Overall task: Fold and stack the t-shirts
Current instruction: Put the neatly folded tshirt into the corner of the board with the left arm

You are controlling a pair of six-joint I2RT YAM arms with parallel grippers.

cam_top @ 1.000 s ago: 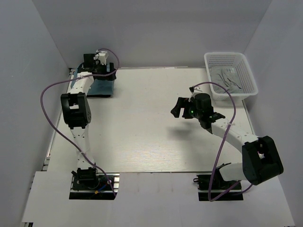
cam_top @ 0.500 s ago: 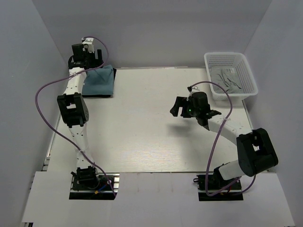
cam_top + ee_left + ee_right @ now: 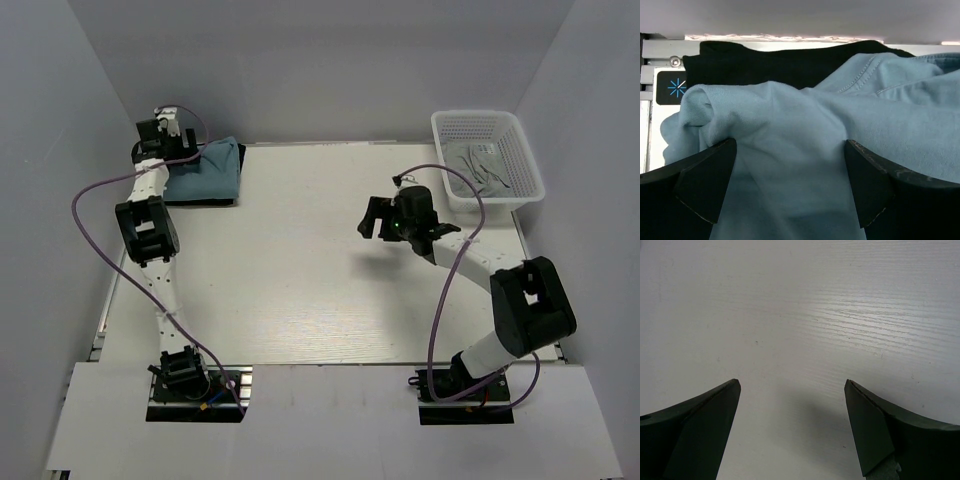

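Note:
The dusty teal-blue t-shirt (image 3: 205,172) lies folded at the far left corner, on top of the black t-shirt (image 3: 238,158), whose edge shows along its right and near sides. In the left wrist view the teal cloth (image 3: 805,125) fills the frame, with the black t-shirt (image 3: 780,62) behind it and a tiny light-blue mark (image 3: 677,87) at its left. My left gripper (image 3: 165,148) (image 3: 790,170) is open at the stack's left edge, fingers either side of teal cloth. My right gripper (image 3: 375,220) (image 3: 792,410) is open and empty over bare table.
A white mesh basket (image 3: 520,150) holding grey items stands at the far right corner. The white walls close in behind and beside the stack. The table (image 3: 300,270) is white wood grain, with a metal rail along its left edge (image 3: 660,55).
My left gripper has moved left to the stack's left edge, still over the teal t-shirt. My right gripper has shifted slightly toward the far side.

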